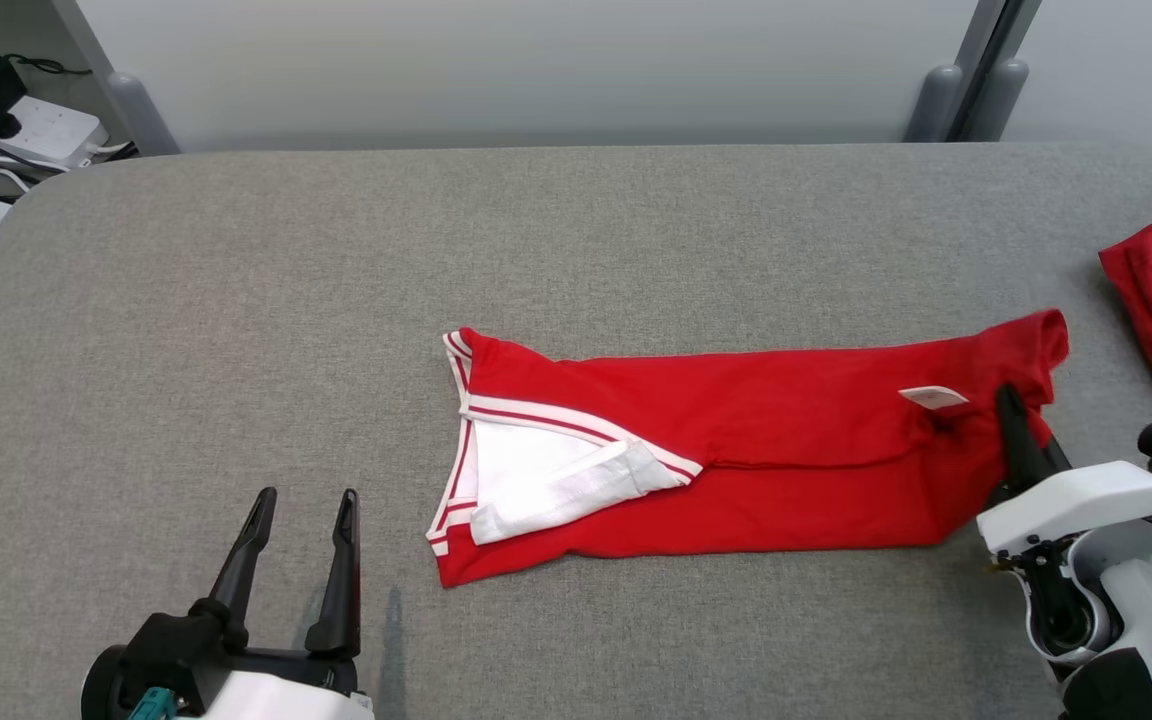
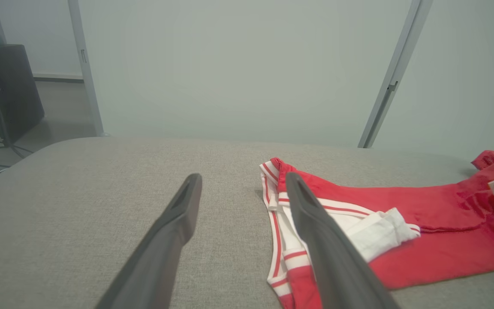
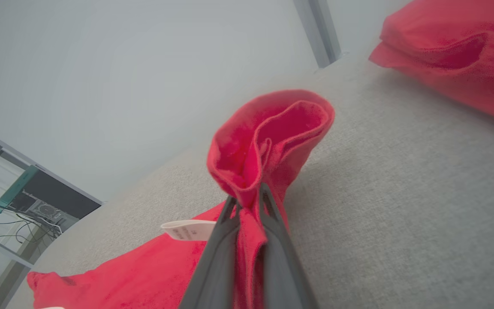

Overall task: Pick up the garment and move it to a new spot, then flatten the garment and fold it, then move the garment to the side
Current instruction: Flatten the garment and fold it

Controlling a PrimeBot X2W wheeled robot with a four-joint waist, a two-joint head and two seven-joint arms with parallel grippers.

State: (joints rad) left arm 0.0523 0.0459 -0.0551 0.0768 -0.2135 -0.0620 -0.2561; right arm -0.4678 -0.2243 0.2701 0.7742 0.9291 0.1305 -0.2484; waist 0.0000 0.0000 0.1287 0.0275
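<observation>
Shirt (image 1: 736, 450), red, lies on the worktop (image 1: 236, 300), folded lengthwise into a strip. Right hand (image 3: 248, 197) clenched on its hem end by the label (image 1: 933, 397); left hand (image 1: 307, 495) waits released beside its collar (image 1: 496, 470). Cross-folding and moving aside look undone.

No text that we can read.
We find one printed thing, a small white tag (image 1: 933, 397) on the red garment (image 1: 736, 450), near its right end in the head view. In the right wrist view we make out a few faint dark marks on its face, but they are too small and too blurred for us to tell a single letter or number.
</observation>
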